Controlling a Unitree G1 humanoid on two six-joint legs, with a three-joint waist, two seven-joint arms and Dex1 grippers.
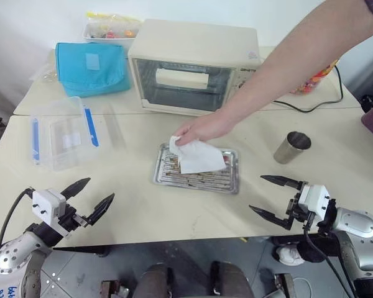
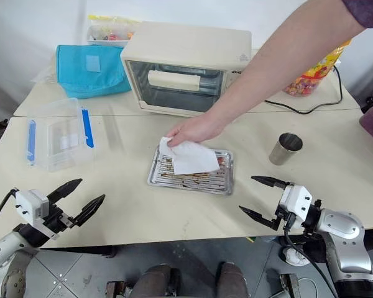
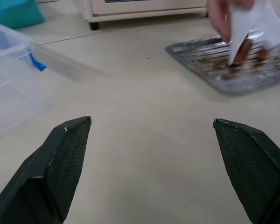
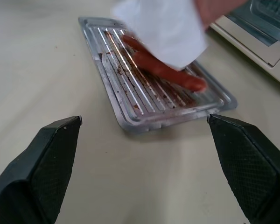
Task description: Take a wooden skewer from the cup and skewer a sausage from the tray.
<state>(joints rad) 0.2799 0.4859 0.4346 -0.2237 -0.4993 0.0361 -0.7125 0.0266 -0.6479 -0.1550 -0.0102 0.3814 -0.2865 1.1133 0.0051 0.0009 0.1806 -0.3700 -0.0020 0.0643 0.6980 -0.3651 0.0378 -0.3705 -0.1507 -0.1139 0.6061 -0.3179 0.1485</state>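
Left eye view, left to right: left tool (image 1: 91, 197) low over the desk (image 1: 143, 214), fingers spread wide, empty. Clear plastic box (image 1: 61, 132) beyond it. Mid-desk, tray (image 1: 197, 180) with sausages under a white tissue (image 1: 196, 156) pressed down by a person's hand (image 1: 202, 129). Toaster oven (image 1: 194, 67) behind. Cup (image 1: 291, 148) upright, right of tray. Right tool (image 1: 271, 195) nearest, fingers apart, empty.

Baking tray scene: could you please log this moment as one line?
left claw open, idle | right claw open, idle | person's hand holds tissue over baking tray | cup untouched
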